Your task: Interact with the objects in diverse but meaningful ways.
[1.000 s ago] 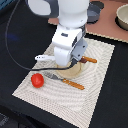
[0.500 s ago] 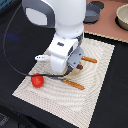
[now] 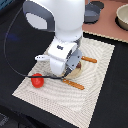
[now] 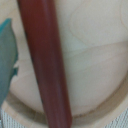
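Note:
A brown sausage stick point(image 4: 46, 60) fills the wrist view, lying across a pale round wooden plate point(image 4: 95, 65). One teal finger point(image 4: 6, 55) shows beside it, apart from it; the other finger is out of frame. In the exterior view my gripper point(image 3: 69, 69) hangs low over that plate point(image 3: 78, 73) on the beige mat, a fingertip showing beside the white hand. The red tomato point(image 3: 36, 80) sits on the mat toward the exterior view's left. A fork with an orange-brown handle point(image 3: 75, 85) lies in front of the hand, an orange-brown stick behind it. The grey pot point(image 3: 93, 13) stands far back.
The beige striped mat point(image 3: 95, 95) lies on a black table. A tan bowl point(image 3: 122, 17) stands at the back on the exterior view's right, on a pinkish surface. A black cable point(image 3: 11, 62) loops from the arm down past the tomato.
The arm has come down toward the mat and a little nearer the front, so the hand now covers the plate and what lies on it. The tomato, fork and stick stayed put.

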